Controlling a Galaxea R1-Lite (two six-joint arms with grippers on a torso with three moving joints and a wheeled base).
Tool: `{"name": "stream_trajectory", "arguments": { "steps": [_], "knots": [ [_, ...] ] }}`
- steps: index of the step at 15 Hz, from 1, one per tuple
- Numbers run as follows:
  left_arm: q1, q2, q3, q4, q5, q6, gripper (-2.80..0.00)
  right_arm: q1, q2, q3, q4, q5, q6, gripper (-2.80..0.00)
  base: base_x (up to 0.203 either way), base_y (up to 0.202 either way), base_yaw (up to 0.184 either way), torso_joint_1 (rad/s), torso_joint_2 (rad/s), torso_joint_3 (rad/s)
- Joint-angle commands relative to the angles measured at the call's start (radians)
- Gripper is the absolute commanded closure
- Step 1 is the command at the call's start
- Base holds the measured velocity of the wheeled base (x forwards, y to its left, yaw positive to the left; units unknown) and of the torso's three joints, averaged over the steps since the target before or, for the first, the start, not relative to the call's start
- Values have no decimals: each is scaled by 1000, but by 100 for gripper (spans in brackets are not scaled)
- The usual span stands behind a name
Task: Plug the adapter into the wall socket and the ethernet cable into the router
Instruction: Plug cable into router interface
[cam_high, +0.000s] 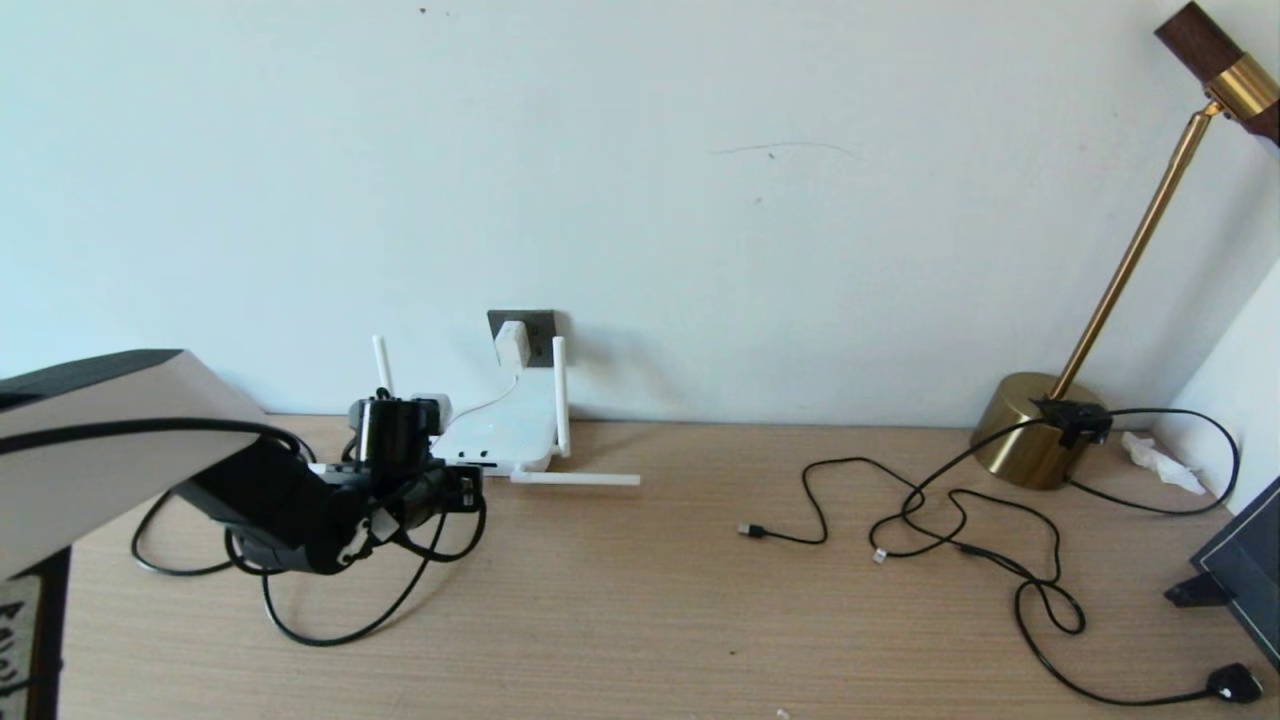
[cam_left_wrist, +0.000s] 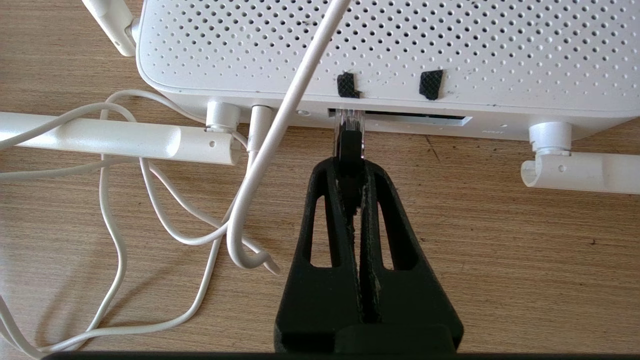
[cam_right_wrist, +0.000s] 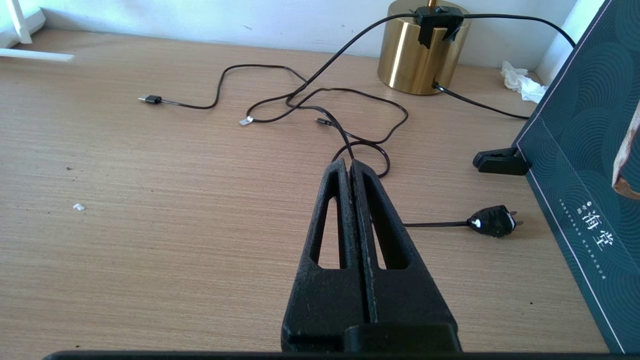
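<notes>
Gripping the ethernet cable (cam_left_wrist: 348, 150) just behind its clear-tipped connector with the left hand (cam_left_wrist: 350, 167), fingers (cam_left_wrist: 327, 200) pinched tight on the black boot, and holding the connector's tip inside the dark port slot on the near edge of the router (cam_left_wrist: 390, 45); impossible to tell whether seated to the click. Sitting flat on the wooden surface (cam_high: 640, 620) against the wall, the router, with two antennas lying sideways along its port edge and two standing upright at the back. Already sitting in the wall socket (cam_high: 527, 325) just above the router: the adapter (cam_high: 511, 343), its thin white cord (cam_left_wrist: 112, 235) trailing down in loose loops beside the ports. Resting well apart over the right side of the surface, the right hand (cam_right_wrist: 350, 167), fingers closed on nothing, near thin black cables (cam_right_wrist: 320, 100) and a black mains plug (cam_right_wrist: 492, 221) by the brass lamp base (cam_right_wrist: 420, 50). Judging the handling: connector small, rigid, brittle at its clip, so best held where held now, on the boot behind the clear part, keeping it square to the slot; cable behind it fairly stiff and springy, likely tugging sideways once released. Router looking light and apt to slide back under a push, with only the wall behind to stop it. Loose white cord crossing close to the port, worth keeping clear of the fingers.
</notes>
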Motion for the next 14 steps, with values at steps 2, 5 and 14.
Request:
{"name": "stream_trajectory", "arguments": {
  "steps": [2,5,14],
  "knots": [
    [1,2,2,-3,2,0,0,0,1,0,0,1,-1,0,0,0,0,0,0,0],
    [1,2,3,-5,2,0,0,1,1,0,0,1,-1,0,0,0,0,0,0,0],
    [1,4,-1,-5,2,0,0,1,1,0,0,1,-1,0,0,0,0,0,0,0]
  ]
}}
